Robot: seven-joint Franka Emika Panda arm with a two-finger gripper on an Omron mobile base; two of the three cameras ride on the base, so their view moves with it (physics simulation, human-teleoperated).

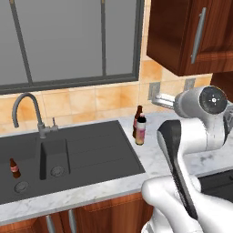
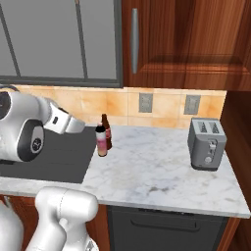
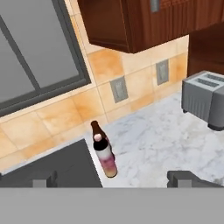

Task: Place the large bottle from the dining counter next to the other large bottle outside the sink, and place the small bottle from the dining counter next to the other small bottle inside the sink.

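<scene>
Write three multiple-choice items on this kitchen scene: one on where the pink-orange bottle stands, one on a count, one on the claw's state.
1. Where does the large bottle stand?
A. in the sink
B. on the worktop beside the other large bottle
C. on the toaster

2. How many slots does the toaster have on top?
A. two
B. four
C. none

3. What state is the claw in?
A. shut on a bottle
B. open, holding nothing
C. shut on the tap

Answers:
1 B: it stands on the marble just right of the sink, against the brown bottle.
2 A: two slots show on its top.
3 B: the fingertips sit wide apart with nothing between them.
</scene>
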